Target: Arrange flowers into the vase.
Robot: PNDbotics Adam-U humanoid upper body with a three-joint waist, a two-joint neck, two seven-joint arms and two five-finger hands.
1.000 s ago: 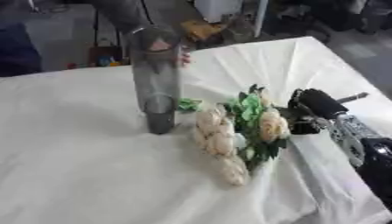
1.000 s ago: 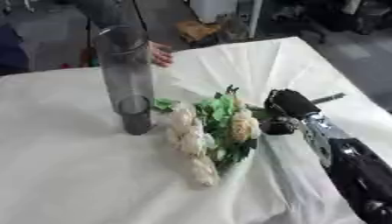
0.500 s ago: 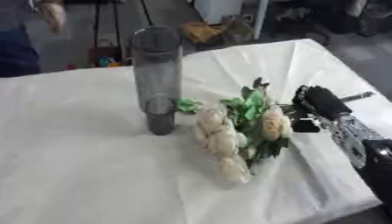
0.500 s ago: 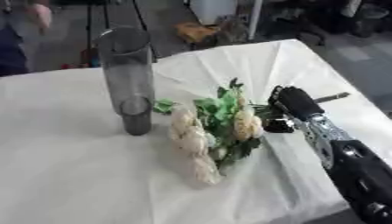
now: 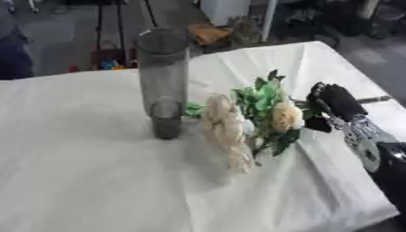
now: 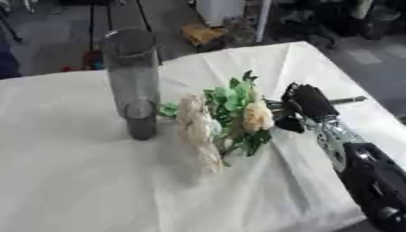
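- The right hand (image 5: 335,102) is at the right side of the bunch of flowers (image 5: 250,120), which is being lifted off the white tabletop (image 5: 95,181). Its dark fingers are closed around the stems just beyond the green leaves.
- The vase (image 5: 162,81), a tall clear cylinder, stands upright just left of the bunch and a little farther back, with nothing in it yet.
- The pale blooms point toward the near edge and the foliage sits toward the far right, so I judge the step to be lifting the bunch by the stems.
- To do it well, I'd say the hand should keep hold of the stems low, below the leaves, not the heads.
- The vase is narrow and tall; the lift should bring the stems upright over its mouth, approaching from above so a sideways knock does not tip it.
- The left hand shows in neither view.
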